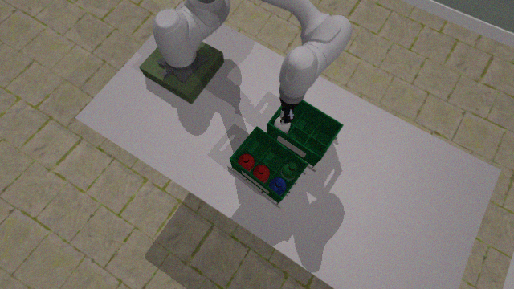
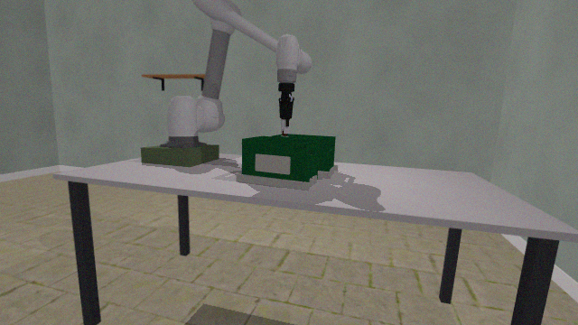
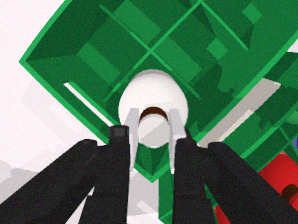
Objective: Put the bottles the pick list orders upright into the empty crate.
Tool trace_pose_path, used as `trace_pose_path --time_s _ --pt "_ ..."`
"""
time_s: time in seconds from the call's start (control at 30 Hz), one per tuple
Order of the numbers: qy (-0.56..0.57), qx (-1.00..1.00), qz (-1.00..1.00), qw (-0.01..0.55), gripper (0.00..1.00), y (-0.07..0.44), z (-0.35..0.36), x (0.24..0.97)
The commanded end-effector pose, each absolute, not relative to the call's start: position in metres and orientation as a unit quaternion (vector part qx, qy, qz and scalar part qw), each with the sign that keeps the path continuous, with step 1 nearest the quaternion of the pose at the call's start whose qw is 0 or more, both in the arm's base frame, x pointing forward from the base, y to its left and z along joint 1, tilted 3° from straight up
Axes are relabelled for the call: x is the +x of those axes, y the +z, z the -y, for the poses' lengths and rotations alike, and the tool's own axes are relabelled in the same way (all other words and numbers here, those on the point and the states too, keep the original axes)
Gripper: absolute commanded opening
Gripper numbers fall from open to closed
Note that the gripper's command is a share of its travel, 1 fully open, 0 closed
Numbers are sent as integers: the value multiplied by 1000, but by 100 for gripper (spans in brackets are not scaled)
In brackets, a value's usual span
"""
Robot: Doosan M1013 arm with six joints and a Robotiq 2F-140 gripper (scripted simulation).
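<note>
My gripper (image 1: 286, 120) (image 2: 284, 130) (image 3: 154, 123) is shut on the neck of a white bottle (image 1: 282, 126) (image 3: 150, 92). The bottle looks upright, in the corner compartment of the back crate (image 1: 329, 141) (image 3: 40, 70); whether its base touches the floor is hidden. No other bottle shows in that crate. The front crate (image 1: 287, 185) (image 2: 250, 149) holds two red bottles (image 1: 246, 161) (image 1: 261, 172), a green bottle (image 1: 289, 170) and a blue bottle (image 1: 278, 185), all looking upright. Both crates look level. The pick list is not visible in any view.
The two crates stand close together on the white table (image 1: 393, 177) (image 2: 406, 190). The arm's green base block (image 1: 169, 86) (image 2: 164, 155) stands at the table's back left. My arm reaches over the back crate. A wall shelf (image 2: 173, 76) hangs behind the arm.
</note>
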State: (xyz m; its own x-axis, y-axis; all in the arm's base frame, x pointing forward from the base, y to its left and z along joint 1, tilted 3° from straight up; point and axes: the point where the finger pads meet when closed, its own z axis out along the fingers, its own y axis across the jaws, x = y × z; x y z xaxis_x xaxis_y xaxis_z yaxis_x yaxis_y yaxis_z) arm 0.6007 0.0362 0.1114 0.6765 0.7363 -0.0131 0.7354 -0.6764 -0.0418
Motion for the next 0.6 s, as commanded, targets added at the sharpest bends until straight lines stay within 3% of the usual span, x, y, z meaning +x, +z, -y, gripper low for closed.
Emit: trace_pose_path --time_s 0.0,0.57 --pt "15 -916 401 19 0 104 -40 599" --pt "15 -916 401 19 0 94 -40 598"
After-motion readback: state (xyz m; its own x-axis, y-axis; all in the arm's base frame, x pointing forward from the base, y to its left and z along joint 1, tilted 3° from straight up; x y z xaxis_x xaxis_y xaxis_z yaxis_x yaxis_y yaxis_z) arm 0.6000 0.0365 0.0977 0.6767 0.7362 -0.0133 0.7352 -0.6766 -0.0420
